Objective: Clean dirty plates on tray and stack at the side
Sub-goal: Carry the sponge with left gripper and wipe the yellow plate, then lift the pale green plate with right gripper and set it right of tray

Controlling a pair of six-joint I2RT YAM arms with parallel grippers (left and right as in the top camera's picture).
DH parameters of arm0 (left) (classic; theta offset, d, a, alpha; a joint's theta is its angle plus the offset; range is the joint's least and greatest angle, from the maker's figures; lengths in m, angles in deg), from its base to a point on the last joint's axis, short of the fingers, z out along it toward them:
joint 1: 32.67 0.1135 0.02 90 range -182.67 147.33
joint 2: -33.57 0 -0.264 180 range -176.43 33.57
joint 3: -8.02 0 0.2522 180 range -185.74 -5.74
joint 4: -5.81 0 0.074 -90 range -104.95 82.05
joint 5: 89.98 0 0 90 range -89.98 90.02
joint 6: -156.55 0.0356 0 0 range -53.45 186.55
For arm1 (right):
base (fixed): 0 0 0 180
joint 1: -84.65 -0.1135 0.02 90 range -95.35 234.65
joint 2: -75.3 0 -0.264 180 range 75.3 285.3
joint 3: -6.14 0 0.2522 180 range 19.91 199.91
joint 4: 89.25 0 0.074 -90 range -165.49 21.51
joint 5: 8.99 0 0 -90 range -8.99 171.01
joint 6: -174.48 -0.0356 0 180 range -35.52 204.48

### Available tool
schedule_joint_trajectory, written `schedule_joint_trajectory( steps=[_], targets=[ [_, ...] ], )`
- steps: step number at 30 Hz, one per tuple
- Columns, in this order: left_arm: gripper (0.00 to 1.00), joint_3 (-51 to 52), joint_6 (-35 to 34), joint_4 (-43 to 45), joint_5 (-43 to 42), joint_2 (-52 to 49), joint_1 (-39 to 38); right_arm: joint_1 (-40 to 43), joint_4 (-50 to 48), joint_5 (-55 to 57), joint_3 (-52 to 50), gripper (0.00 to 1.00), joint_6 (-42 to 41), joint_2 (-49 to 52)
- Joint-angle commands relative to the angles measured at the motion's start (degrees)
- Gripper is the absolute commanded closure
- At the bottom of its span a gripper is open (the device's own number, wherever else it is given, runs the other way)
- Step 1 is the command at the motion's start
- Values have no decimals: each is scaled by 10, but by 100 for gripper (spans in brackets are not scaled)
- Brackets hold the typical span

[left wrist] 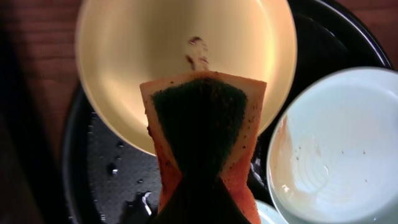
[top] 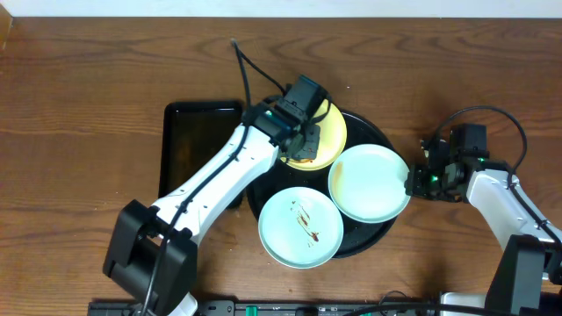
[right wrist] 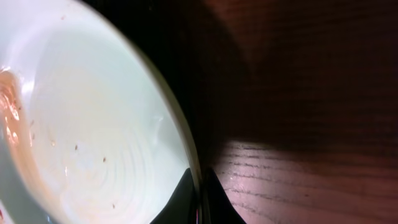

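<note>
Plates [top: 351, 189], three of them, all lie on the round black tray [top: 376, 132] in the centre of my overhead view. A pale yellow plate [top: 327, 132] is at the top, a whitish plate [top: 373, 180] at the right overhangs the tray's rim, and a mint plate [top: 300, 226] with dark brown streaks sits at the lower left. A rectangular black tray [top: 198, 140] lies just left of the round one on the wood-grain tabletop [top: 88, 79]. My left gripper [top: 303, 147] hangs over the left part of the yellow plate, and my right gripper [top: 411, 182] meets the right edge of the whitish plate. From the left wrist I see the jaws pinching an orange sponge [left wrist: 202, 124] with a dark green scouring face at the bottom of the frame. Its top edge lies over the lower half of the yellow plate, just below a small brown smear [left wrist: 198, 53], though I cannot tell whether it touches the plate. From the right wrist, the two dark fingertips [right wrist: 183, 196] are pressed together on the whitish plate's rim at bottom centre. That plate fills the left of the frame, with a reddish stain [right wrist: 9, 106] at its left edge, and tabletop fills the right.
</note>
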Motion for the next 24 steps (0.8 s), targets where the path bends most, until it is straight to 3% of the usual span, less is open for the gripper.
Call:
schedule_joint_trajectory(
  steps=[1,6,14,19,24],
  targets=[
    [93,-2,-5,-3,7,33,12,5,-2,14,-3,99,-7,2],
    [93,-2,-3,-15,7,54,31,5,17,47,35,99,-8,-26],
    [93,-2,-3,-28,7,90,73,-8,32,193,70,99,9,-146],
    [92,-2,-3,-45,7,90,108,-110,41,407,70,99,9,-183],
    [93,-2,-3,-57,7,90,131,-215,38,538,70,99,9,-183]
  ],
)
